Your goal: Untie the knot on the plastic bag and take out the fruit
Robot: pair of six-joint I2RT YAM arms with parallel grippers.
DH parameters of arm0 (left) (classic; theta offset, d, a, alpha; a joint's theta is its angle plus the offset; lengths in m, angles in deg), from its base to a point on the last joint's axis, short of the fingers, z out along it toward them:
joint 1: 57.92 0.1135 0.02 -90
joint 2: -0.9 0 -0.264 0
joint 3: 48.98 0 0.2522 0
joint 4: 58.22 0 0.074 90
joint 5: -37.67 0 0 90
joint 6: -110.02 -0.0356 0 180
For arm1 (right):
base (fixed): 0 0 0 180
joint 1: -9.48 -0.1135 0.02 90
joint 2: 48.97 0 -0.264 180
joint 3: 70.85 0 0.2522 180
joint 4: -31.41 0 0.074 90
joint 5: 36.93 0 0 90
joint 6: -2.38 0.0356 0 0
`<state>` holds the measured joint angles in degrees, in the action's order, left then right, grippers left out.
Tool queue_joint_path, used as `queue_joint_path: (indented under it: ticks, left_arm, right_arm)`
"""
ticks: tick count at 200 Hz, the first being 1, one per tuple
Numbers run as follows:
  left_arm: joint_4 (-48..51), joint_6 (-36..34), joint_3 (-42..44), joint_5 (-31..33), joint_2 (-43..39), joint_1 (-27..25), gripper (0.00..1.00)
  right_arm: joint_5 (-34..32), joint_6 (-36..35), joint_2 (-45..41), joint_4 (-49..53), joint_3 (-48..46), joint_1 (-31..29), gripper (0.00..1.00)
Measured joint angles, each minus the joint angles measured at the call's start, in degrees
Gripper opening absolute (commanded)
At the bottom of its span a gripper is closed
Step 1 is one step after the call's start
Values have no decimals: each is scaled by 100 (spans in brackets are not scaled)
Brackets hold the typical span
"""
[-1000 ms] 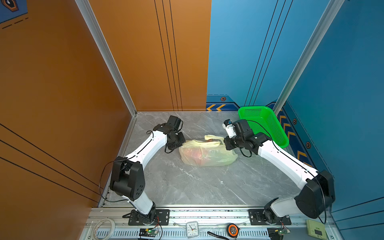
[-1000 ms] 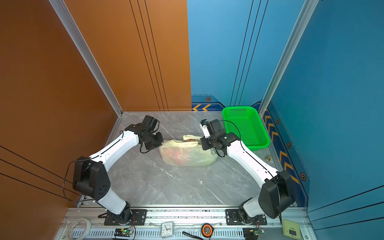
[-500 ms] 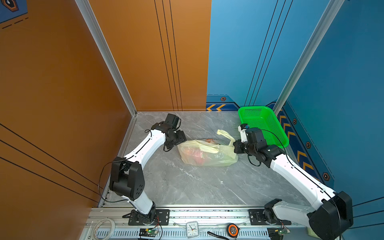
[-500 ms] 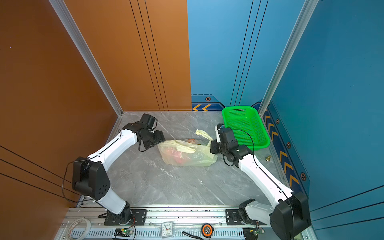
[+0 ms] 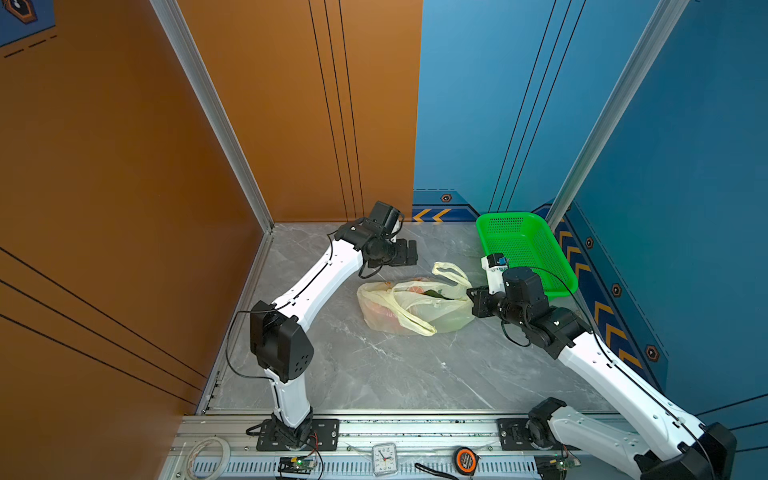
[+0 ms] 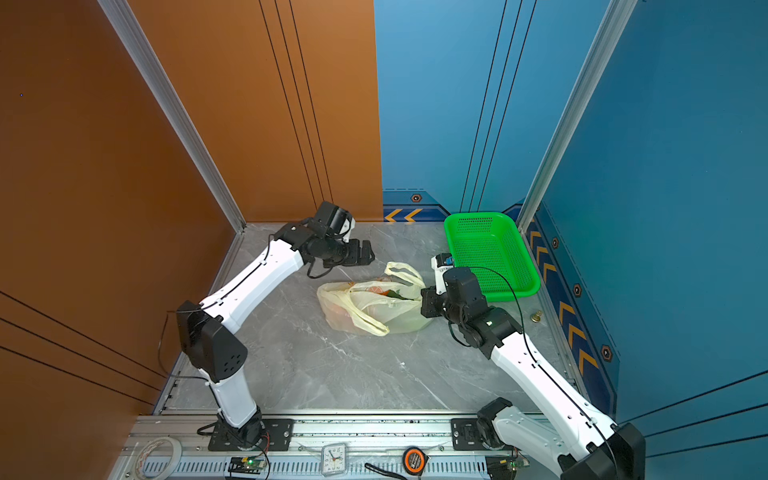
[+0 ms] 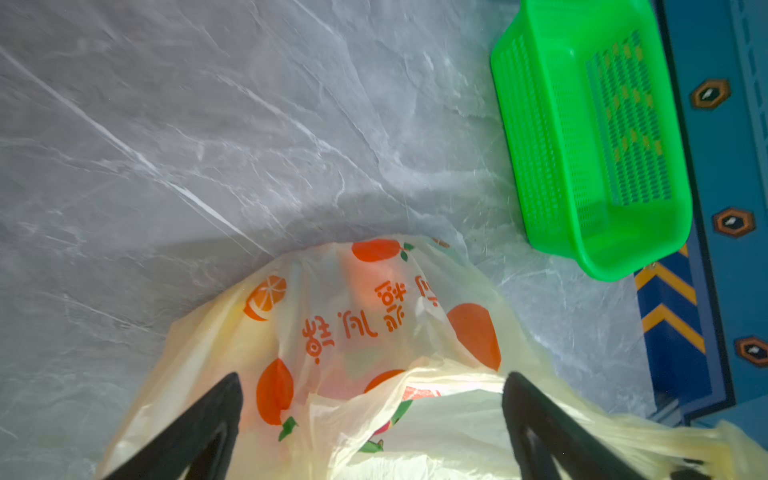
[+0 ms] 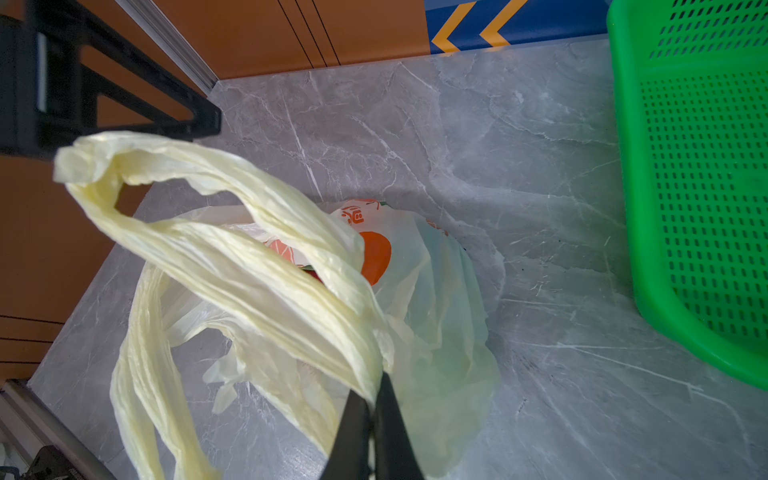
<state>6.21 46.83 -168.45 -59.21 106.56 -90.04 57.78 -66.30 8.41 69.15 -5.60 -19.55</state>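
You needed steady tension: right hand (image 8: 371,388) pinched the thin cream-yellow plastic bag's (image 5: 419,309) handle (image 8: 249,266), left hand (image 7: 372,376) gaped empty.

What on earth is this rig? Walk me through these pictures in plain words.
Two white robot arms stand at a grey table; each ends in two black fingers. Two pictures look down from overhead; the other two come from cameras on the wrists. On the table lie a cream-yellow plastic bag with fruit showing through, and a green basket, apart from the bag. The right arm's fingers are shut on one bag handle. The left arm's fingers stand open near the bag, holding nothing.
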Motion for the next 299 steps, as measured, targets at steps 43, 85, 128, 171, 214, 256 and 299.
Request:
queue_joint_path:
  ticks: [43, 85, 128, 171, 214, 256, 299]
  left_arm:
    - [352, -350, 216, 92, 57, -350, 98]
    - [579, -525, 466, 649, 74, -472, 98]
    - [807, -625, 566, 1279, 184, -584, 100]
    - [1025, -754, 675, 2070, 184, -498, 66]
    - [1113, -804, 741, 2337, 155, -155, 26]
    - [1032, -796, 782, 2339, -149, -282, 0]
    - [553, -798, 1270, 2317, -927, -684, 0]
  right_arm:
    - [0, 0, -326, 20, -199, -39, 0]
    - [0, -2, -404, 68, -330, -46, 0]
    - [0, -4, -463, 98, -361, -44, 0]
    - [0, -2, -584, 98, -505, -44, 0]
    - [22, 20, -763, 105, -820, -133, 0]
    - [20, 81, -782, 225, -1102, -691, 0]
    - [214, -219, -756, 839, -671, -581, 62]
